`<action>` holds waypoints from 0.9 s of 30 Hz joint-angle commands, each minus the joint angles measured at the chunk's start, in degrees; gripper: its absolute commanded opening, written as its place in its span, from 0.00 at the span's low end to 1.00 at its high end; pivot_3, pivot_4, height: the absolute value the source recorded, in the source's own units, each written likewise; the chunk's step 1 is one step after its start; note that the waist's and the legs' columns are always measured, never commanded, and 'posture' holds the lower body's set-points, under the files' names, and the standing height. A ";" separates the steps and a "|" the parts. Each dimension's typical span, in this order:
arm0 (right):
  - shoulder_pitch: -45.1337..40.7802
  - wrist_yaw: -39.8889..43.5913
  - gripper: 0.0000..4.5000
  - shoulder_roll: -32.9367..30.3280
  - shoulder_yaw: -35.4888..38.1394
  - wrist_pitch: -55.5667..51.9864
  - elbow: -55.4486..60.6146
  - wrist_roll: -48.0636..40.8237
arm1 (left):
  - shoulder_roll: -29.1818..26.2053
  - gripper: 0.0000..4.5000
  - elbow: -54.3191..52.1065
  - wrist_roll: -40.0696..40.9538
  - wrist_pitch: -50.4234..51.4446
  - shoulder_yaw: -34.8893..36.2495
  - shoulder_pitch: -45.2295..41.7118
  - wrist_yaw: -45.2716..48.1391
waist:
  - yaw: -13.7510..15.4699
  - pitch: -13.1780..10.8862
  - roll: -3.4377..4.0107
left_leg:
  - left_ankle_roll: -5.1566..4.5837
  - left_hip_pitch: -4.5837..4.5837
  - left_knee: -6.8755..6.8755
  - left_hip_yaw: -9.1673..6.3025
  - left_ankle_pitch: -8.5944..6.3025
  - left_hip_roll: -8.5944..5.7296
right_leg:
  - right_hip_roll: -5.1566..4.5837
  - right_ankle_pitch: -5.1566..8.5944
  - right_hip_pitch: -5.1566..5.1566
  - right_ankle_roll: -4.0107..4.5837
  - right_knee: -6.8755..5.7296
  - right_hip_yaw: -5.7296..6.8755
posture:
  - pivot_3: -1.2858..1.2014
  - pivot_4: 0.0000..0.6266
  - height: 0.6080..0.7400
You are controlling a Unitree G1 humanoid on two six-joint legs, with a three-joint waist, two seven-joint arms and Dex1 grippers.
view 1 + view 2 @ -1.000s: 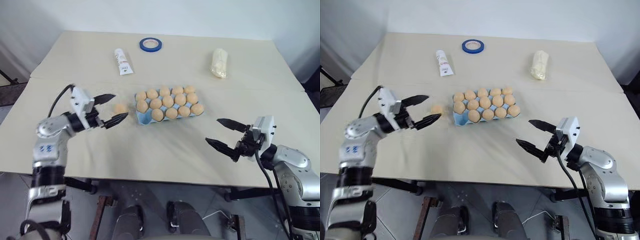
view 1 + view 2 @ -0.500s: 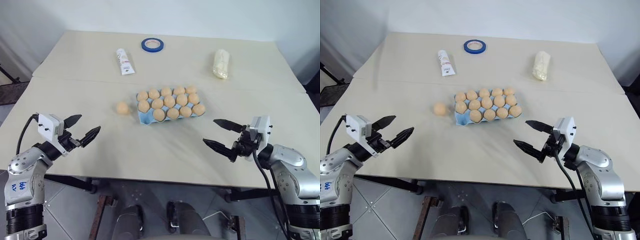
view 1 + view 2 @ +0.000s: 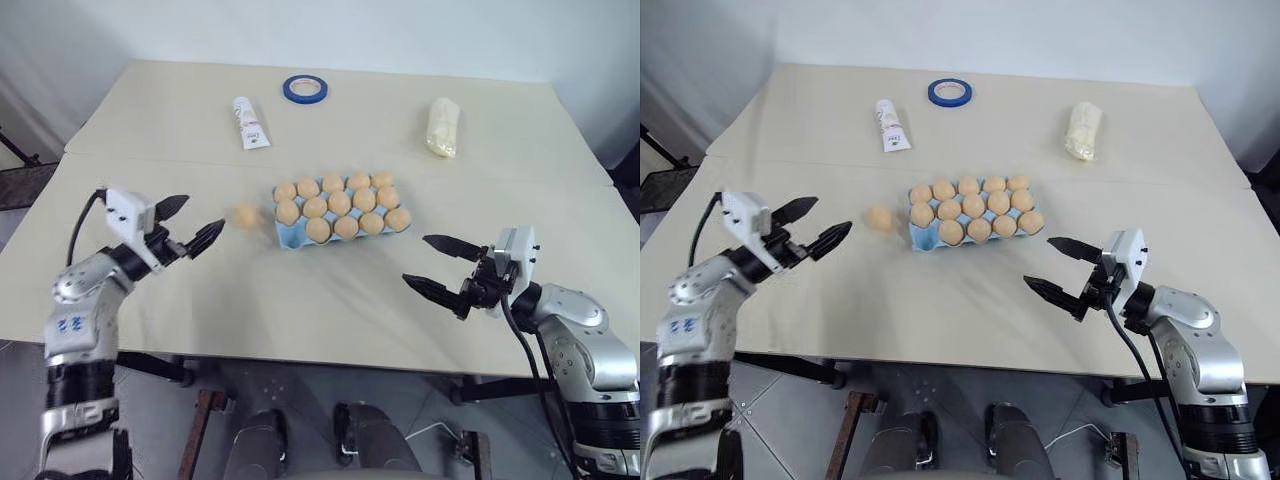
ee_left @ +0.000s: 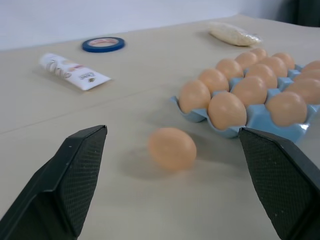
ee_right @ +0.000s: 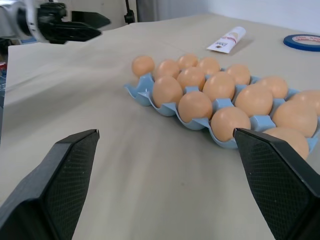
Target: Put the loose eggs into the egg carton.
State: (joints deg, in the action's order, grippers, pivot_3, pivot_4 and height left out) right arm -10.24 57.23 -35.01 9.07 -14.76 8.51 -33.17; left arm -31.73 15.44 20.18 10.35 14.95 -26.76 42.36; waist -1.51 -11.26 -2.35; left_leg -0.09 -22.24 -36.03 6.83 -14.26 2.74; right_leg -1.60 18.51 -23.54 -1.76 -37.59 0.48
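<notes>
A plain test room or lab: a wide beige table (image 3: 330, 290) stands against bare white walls (image 3: 350, 30) over a grey tiled floor (image 3: 300, 420). Unrelated props sit far across it: a blue tape ring (image 3: 301, 89), a white tube (image 3: 247, 122).

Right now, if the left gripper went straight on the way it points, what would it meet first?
Most likely the loose egg, lying between the open jaws' line on the table, just short of the egg carton.
</notes>
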 commanded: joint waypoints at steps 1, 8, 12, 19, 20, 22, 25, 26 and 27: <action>-0.43 -0.21 1.00 0.00 0.80 0.31 0.95 -0.32 | 0.96 1.00 9.36 -3.05 -5.34 -2.87 -6.32 1.29 | -0.05 0.00 0.00 | 0.00 -0.04 0.00 0.00 0.00 0.01 | 0.01 0.00 -0.03 0.00 0.01 0.01 | 0.52 0.24 1.00; 1.33 -1.24 1.00 -0.24 1.62 0.00 2.71 -0.31 | 3.86 1.00 28.62 -7.54 -11.89 -6.14 -18.53 1.23 | -0.15 0.00 0.00 | 0.04 -0.08 0.00 0.06 -0.02 0.03 | 0.08 0.00 -0.09 -0.03 0.03 -0.01 | 0.52 0.24 1.00; 2.37 -2.00 1.00 -0.45 2.15 -0.09 3.53 -0.42 | 4.46 1.00 36.35 -10.74 -12.51 -8.02 -22.73 -1.03 | -0.14 -0.01 -0.01 | 0.04 -0.09 -0.01 0.06 -0.03 0.03 | 0.09 0.00 -0.10 -0.04 0.02 0.00 | 0.52 0.24 1.00; 3.32 -2.59 1.00 -0.73 2.59 -0.14 4.12 -0.46 | 4.62 0.91 41.87 -14.19 -11.12 -10.11 -25.79 -2.39 | -0.05 -0.01 -0.01 | 0.05 -0.09 -0.03 0.05 -0.03 0.03 | 0.08 0.00 -0.10 -0.04 0.00 0.00 | 0.52 0.24 1.00; 3.41 -2.61 1.00 -0.77 2.61 -0.13 4.14 -0.47 | 4.63 0.86 42.45 -14.63 -11.13 -10.29 -26.13 -2.57 | -0.04 -0.01 -0.01 | 0.05 -0.09 -0.04 0.05 -0.03 0.03 | 0.08 0.00 -0.11 -0.04 0.00 0.01 | 0.52 0.24 1.00; 3.15 -2.72 1.00 -0.74 2.47 -0.03 3.87 -0.31 | 4.79 0.72 42.93 -14.24 -10.71 -10.16 -26.36 -0.46 | -0.08 -0.01 -0.01 | 0.05 -0.09 -0.03 0.05 -0.03 0.03 | 0.08 0.00 -0.11 -0.04 0.00 0.01 | 0.52 0.24 1.00; 2.93 -2.77 1.00 -0.79 2.40 -0.04 3.67 -0.25 | 4.89 0.52 42.94 -14.20 -11.73 -9.84 -26.31 -1.01 | -0.08 -0.01 -0.01 | 0.05 -0.08 -0.04 0.07 -0.03 0.03 | 0.08 0.00 -0.11 -0.04 -0.01 0.00 | 0.52 0.24 1.00; 2.99 -2.74 1.00 -0.81 2.39 -0.01 3.66 -0.24 | 4.86 0.50 42.58 -14.09 -11.88 -9.78 -26.21 -0.82 | -0.07 -0.01 -0.01 | 0.05 -0.08 -0.04 0.06 -0.02 0.03 | 0.08 0.00 -0.11 -0.04 -0.02 0.00 | 0.52 0.24 1.00; 3.08 -2.69 1.00 -0.85 2.41 0.01 3.69 -0.23 | 4.76 0.49 41.80 -13.78 -12.77 -9.62 -25.99 -0.20 | -0.06 -0.01 -0.01 | 0.05 -0.08 -0.04 0.06 -0.02 0.03 | 0.08 0.00 -0.11 -0.04 -0.02 0.00 | 0.52 0.24 1.00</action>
State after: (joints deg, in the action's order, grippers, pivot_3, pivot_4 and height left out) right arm -7.17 54.69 -35.04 9.58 -15.14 10.85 -33.08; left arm -26.76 58.87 6.08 -0.49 4.65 -51.74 41.44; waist -1.58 -11.27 -2.36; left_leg -0.04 -22.32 -36.07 6.89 -14.29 2.77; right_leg -1.53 18.51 -23.65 -1.80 -37.62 0.48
